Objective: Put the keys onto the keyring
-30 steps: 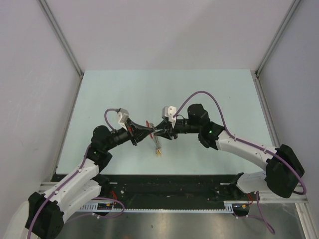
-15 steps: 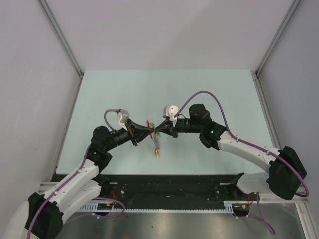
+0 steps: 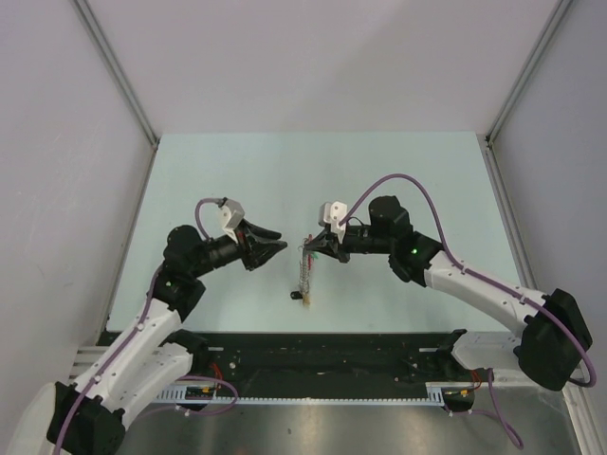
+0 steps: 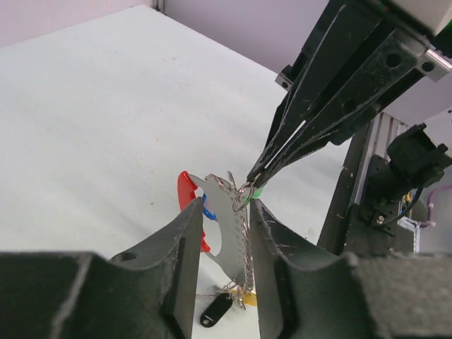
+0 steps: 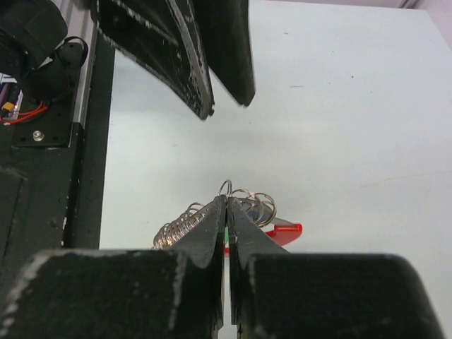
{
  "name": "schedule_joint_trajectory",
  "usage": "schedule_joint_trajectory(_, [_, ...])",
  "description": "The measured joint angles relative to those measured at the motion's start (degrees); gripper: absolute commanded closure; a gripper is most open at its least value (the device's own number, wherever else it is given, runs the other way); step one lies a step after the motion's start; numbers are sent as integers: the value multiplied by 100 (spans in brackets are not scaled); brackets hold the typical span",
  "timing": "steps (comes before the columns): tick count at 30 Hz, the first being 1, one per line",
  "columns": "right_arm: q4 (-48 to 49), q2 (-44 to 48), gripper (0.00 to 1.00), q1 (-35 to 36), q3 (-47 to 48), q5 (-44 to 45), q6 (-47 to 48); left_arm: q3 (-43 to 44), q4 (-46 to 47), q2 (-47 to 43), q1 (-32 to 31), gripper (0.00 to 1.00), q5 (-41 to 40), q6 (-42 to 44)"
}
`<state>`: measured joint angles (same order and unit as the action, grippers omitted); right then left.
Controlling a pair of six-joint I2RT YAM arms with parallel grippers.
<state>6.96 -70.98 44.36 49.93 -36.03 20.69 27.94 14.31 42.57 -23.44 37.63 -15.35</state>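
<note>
Silvery keyring (image 3: 303, 272) hangs vertically from right tool (image 3: 310, 248)

Seeing only a sliver of green key (image 4: 258, 192) past right gripper (image 4: 253, 181) tips, and a bit of blue key (image 4: 209, 210) behind keyring (image 4: 227, 229). Can't split blue key from keyring in top view, too small. Can't tell if threaded on.

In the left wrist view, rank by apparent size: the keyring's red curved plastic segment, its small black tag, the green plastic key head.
Largest: red curved segment.
Then: black tag.
Smallest: green key head, only a sliver showing, so its place is unsure.
</note>
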Motion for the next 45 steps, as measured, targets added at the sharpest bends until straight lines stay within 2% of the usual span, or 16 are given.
schedule_joint_trajectory(4, [-210, 33, 100, -28, 0, -90, 160, 490, -498, 317, 122, 49, 474, 535])
schedule_joint_trajectory(9, [-468, 39, 100, -42, 2, -203, 354, 1161, -1370, 1117, 136, 46, 1263, 1394])
schedule_joint_trajectory(16, [-678, 39, 100, -76, 24, -289, 514, 2039, -2566, 1921, 114, 56, 2033, 2597])
schedule_joint_trajectory(23, [-765, 44, 100, -87, 37, -372, 599, 2297, -3228, 2382, -254, 59, 2052, 3355])
schedule_joint_trajectory(45, [-846, 46, 100, -87, 50, -455, 605, 2588, -3757, 2931, -575, 82, 1810, 3845])
